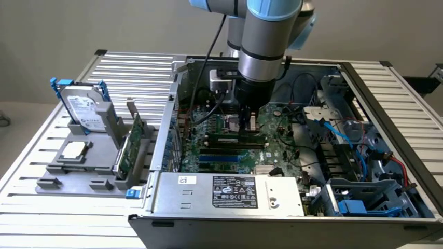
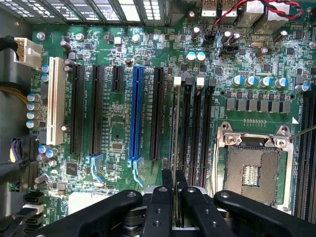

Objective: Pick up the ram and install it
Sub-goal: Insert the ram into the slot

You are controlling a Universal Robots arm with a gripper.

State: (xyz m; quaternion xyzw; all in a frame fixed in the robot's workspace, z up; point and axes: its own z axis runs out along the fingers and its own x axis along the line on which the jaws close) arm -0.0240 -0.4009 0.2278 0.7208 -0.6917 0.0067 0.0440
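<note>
The ram (image 2: 175, 128) appears edge-on as a thin strip running along the outermost of the black memory slots (image 2: 187, 128) beside the CPU socket. My gripper (image 2: 174, 183) is shut on the ram near its middle, one finger on each side. In the exterior view the gripper (image 1: 249, 123) reaches straight down into the open computer case, onto the slim green ram (image 1: 234, 138), which lies level along the motherboard's memory slots. I cannot tell whether the stick is pressed fully into its slot.
The empty CPU socket (image 2: 252, 170) is close beside the slots. Long expansion slots, one blue (image 2: 135, 113), lie on the other side. The power supply (image 1: 229, 192), cables and drive bays (image 1: 360, 155) crowd the case. A fixture outside holds a hard drive (image 1: 86, 109) and a green expansion card (image 1: 132, 148).
</note>
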